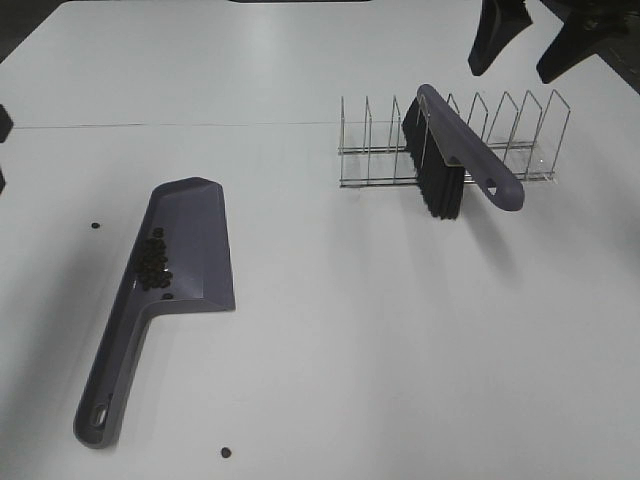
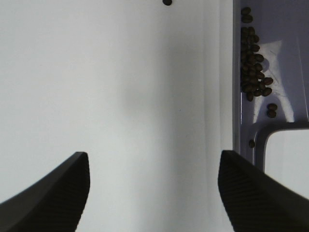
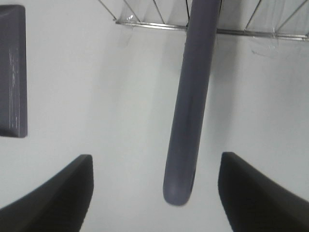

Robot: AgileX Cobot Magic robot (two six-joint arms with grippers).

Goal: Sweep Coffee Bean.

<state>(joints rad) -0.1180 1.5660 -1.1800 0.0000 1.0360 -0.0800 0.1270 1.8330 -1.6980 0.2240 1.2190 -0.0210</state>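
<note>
Each gripper shows 2 black fingers. On the left gripper [image 2: 154, 193], the fingers [image 2: 53, 193] are broad, matte wedges tapering toward their tips, with fine ribbed texture on the inner faces. The right gripper [image 3: 154, 193] has fingers [image 3: 260, 193] of the same dark, curved-edged shape. No cables, screws or markings are visible.

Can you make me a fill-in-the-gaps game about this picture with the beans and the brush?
1. Most beans lie in the purple ____.
2. The brush rests in the wire ____.
3. The number of stray beans on the table in the high view is ____.
4. Both grippers are open and hold ____.

Missing words: dustpan; rack; two; nothing
</note>
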